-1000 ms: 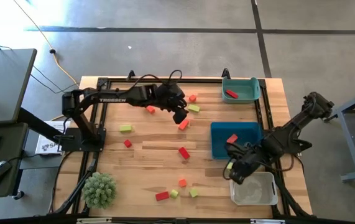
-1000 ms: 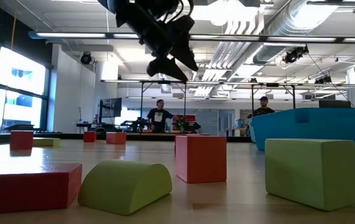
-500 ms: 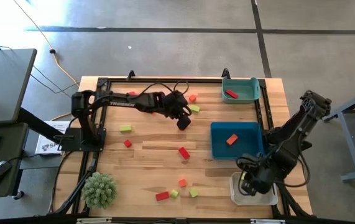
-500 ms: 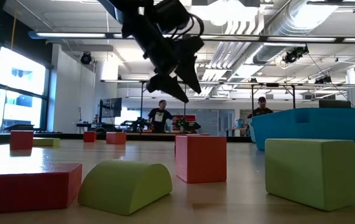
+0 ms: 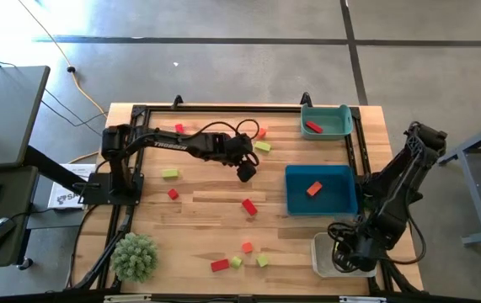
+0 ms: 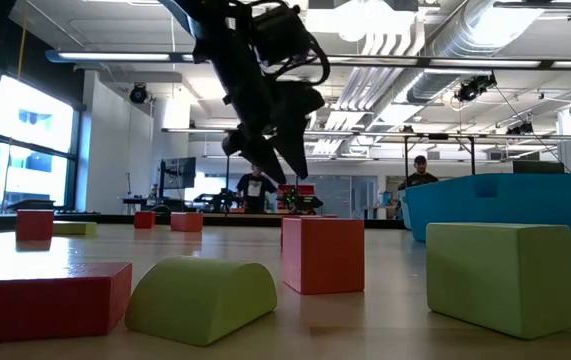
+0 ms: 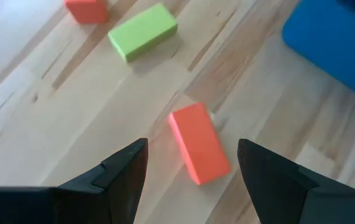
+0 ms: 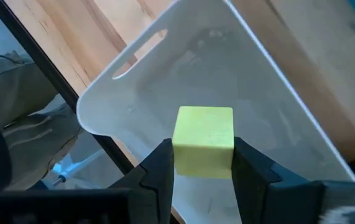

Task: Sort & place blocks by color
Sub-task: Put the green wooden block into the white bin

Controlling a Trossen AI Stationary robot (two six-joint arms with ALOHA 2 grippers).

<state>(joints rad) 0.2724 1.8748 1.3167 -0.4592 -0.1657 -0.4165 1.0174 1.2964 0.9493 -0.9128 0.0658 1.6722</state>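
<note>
The right gripper [image 8: 202, 171] clamps its fingers [image 8: 158, 168] on a yellow-green cube [image 8: 203, 140] above the white bin [image 5: 323, 263] at the table's near right corner. The left gripper [image 7: 193, 165] hovers with fingers spread wide over an orange bar [image 7: 198, 151] lying mid-table.

In the high view the left end effector [image 5: 246, 171] covers the orange block [image 7: 198, 151]; the right arm hides much of the white bin [image 5: 324, 263].
</note>
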